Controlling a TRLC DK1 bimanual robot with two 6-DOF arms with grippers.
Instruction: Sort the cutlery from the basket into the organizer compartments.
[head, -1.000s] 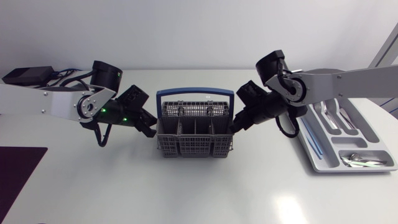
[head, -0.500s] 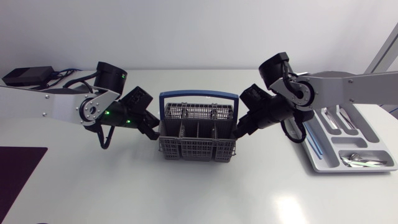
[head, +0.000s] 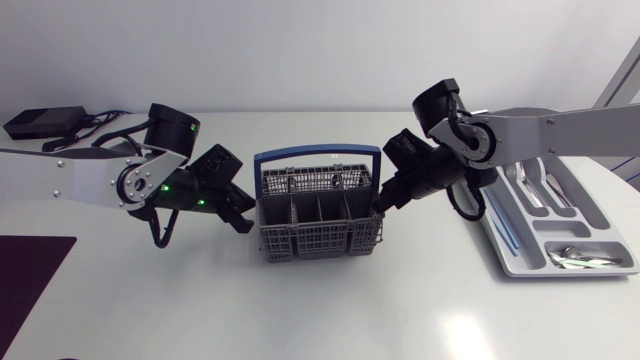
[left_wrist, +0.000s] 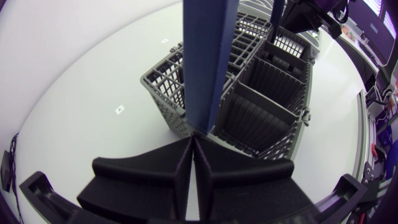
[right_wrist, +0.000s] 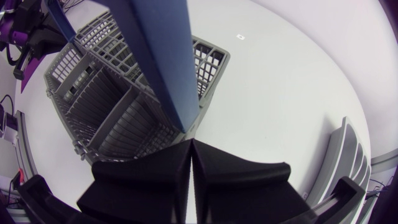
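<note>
The grey cutlery basket (head: 320, 228) with its blue handle (head: 318, 153) stands mid-table between my arms. My left gripper (head: 246, 221) is at the basket's left end and my right gripper (head: 380, 205) at its right end. In the left wrist view the gripper (left_wrist: 193, 148) is shut, its tips at the foot of the blue handle (left_wrist: 208, 62). The right wrist view shows the same: gripper (right_wrist: 190, 150) shut, its tips at the foot of the handle (right_wrist: 165, 68). The basket compartments (left_wrist: 267, 87) that show look empty. The grey organizer (head: 528, 262) lies at the right with cutlery (head: 580, 257) in it.
A black box (head: 38, 122) with cables sits at the back left. A dark purple mat (head: 30, 275) lies at the front left edge. Bare white table spreads in front of the basket.
The basket has shifted slightly to the right and toward the front, now a little skewed, with both grippers still at its handle ends. The organizer has not moved.
</note>
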